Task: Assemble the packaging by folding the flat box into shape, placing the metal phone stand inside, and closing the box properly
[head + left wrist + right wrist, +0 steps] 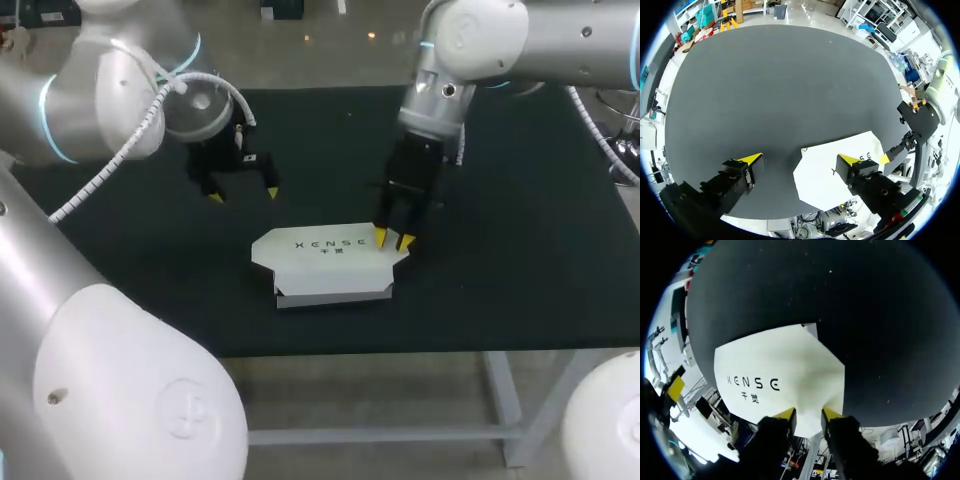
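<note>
Two arms hang over the white box [330, 262], which lies flat on the dark tabletop [520, 250]. It is already folded into a low shape with its printed lid up. Small flaps still jut out at the box's corners. The metal phone stand shows in no view, so I cannot say whether it is inside.

By my judgement the closing step is in hand, with work at the box's right end. The right arm [440, 110] comes steeply down onto that end. The right jaws stand a narrow gap apart at the box's right edge, but I cannot tell whether they pinch the edge or merely straddle it. The next move likely calls for tucking that end flap in without sliding the light box along, so the other arm may need to steady it.

The left arm [120, 110] holds off beyond the box's far left corner, above it and touching nothing. The left jaws are spread wide and point down.
</note>
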